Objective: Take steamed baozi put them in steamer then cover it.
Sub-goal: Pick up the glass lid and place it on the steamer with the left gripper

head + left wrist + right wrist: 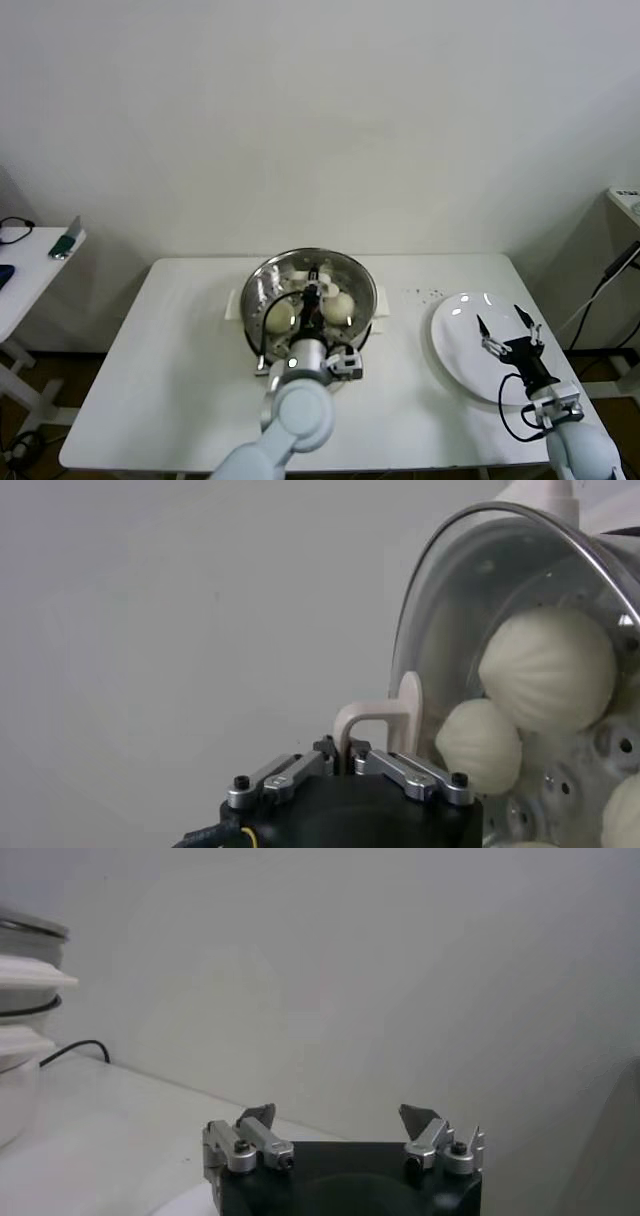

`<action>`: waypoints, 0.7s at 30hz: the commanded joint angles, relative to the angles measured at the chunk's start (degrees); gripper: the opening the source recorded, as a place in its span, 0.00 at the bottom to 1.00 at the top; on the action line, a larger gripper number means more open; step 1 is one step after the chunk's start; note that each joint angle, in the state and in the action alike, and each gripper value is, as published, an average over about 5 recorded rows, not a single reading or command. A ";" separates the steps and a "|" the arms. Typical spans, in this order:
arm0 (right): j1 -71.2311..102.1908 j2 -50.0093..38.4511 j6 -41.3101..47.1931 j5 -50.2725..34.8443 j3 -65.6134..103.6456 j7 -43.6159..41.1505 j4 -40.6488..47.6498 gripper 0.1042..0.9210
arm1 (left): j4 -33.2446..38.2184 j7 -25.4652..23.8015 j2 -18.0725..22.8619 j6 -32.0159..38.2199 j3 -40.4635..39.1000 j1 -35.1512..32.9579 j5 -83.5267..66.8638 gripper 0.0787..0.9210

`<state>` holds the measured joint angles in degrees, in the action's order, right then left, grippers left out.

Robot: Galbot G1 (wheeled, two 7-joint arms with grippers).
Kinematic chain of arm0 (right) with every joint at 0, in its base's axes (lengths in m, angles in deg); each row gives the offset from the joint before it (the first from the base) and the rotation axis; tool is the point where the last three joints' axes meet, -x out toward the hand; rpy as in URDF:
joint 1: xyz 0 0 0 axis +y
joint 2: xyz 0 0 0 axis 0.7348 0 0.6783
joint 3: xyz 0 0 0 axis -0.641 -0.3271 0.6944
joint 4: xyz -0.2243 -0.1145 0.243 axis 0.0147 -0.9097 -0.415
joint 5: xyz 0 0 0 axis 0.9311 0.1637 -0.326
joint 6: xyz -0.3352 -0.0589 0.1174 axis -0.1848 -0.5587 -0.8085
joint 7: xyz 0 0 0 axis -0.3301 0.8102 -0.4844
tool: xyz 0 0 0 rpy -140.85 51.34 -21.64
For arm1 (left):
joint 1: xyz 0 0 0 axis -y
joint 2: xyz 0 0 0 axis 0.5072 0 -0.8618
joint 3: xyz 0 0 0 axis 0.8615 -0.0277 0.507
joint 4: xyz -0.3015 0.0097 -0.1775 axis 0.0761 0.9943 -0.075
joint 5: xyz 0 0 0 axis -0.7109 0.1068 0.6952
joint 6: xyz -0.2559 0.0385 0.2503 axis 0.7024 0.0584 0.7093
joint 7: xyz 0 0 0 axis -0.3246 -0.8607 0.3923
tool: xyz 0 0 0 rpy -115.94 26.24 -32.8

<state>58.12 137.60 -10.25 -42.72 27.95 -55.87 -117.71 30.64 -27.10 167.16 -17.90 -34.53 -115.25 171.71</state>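
The steamer (pixel 258 285) stands mid-table, a shiny steel basket on a white pot base. A round glass lid (pixel 440 610) sits over it. I cannot tell if it rests fully on the rim. Pale baozi (pixel 339 306) lie inside, and three show through the glass in the left wrist view (pixel 548 668). My left gripper (pixel 318 292) is shut on the lid's cream loop handle (pixel 375 715). My right gripper (pixel 505 322) is open and empty above the flat white plate (pixel 455 345). Its own view (pixel 338 1116) shows the steamer (pixel 25 978) far off.
Small dark crumbs (pixel 425 294) lie between the steamer and the plate. A side table (pixel 30 260) with small items stands at far left. A shelf and cables (pixel 620 260) are at far right. The table's front edge is near both arms.
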 commanded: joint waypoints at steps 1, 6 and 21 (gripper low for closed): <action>0.09 0.14 -0.08 0.07 0.13 -0.09 0.13 0.88 | -1.76 -0.64 1.70 -2.81 1.32 0.03 1.98 0.08; 0.10 0.20 -0.21 0.16 0.32 -0.27 0.47 0.88 | -1.54 -0.46 1.31 -2.81 1.67 -0.01 2.09 0.08; 0.21 0.59 -0.37 0.73 0.81 -0.86 0.54 0.88 | -2.59 0.75 0.80 -2.25 1.67 -0.63 1.96 0.08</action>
<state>58.24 138.13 -10.61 -42.04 28.54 -56.61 -117.17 28.60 -26.63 168.16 -17.83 -33.14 -115.78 173.94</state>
